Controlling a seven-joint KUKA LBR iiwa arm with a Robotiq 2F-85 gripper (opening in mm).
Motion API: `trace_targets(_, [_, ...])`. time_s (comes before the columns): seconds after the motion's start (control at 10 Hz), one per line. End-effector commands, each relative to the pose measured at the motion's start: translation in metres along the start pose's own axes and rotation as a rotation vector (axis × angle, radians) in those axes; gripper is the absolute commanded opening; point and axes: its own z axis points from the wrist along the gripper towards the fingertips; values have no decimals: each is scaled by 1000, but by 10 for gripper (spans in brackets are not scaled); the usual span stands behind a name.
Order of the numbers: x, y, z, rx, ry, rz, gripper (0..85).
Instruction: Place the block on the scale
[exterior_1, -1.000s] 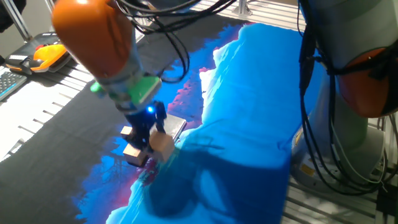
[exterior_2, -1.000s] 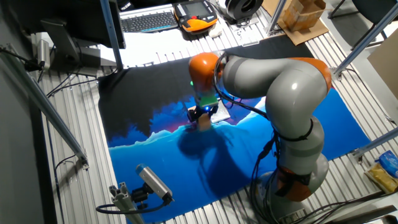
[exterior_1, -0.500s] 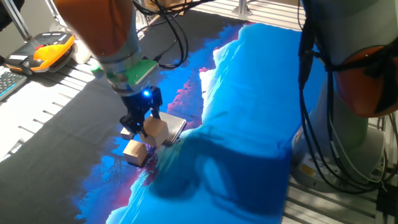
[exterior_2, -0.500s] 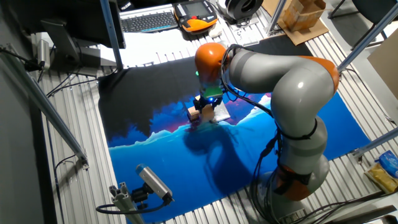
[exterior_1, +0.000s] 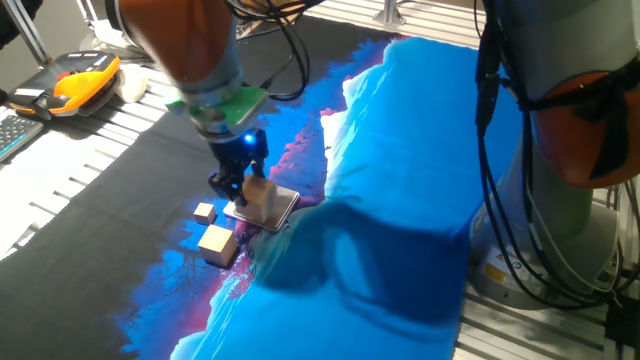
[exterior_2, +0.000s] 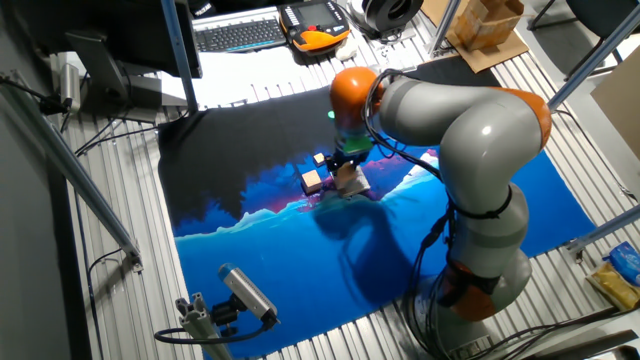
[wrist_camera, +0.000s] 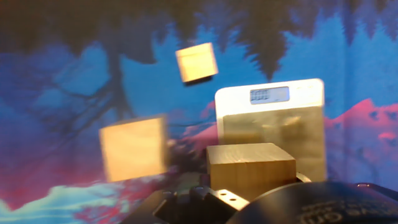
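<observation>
One end effector (exterior_1: 243, 186), closed snugly on the block (wrist_camera: 250, 170), poised just above the scale (wrist_camera: 270, 127) without visible contact. Two smaller cubes alongside on the surface (exterior_1: 120, 190): medium cube (wrist_camera: 133, 149) nearer, tiny cube (wrist_camera: 196, 63) farther off.

The block (wrist_camera: 250, 168) sits between the fingers (exterior_1: 231, 183) above the scale (wrist_camera: 268, 127). Left of the scale on the counter (exterior_1: 120, 190) lie the medium cube (wrist_camera: 133, 148) and, farther back, the tiny cube (wrist_camera: 196, 62).
</observation>
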Motion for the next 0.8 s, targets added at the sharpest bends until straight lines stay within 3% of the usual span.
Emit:
trace_targets(0.0, [-1,-3,1,-1,-3,-2,0])
trace_targets(0.5, [-8,-13,16,11,-33,14,0])
trace_targets(0.7, [-12,-17,24,3,-26,12,0])
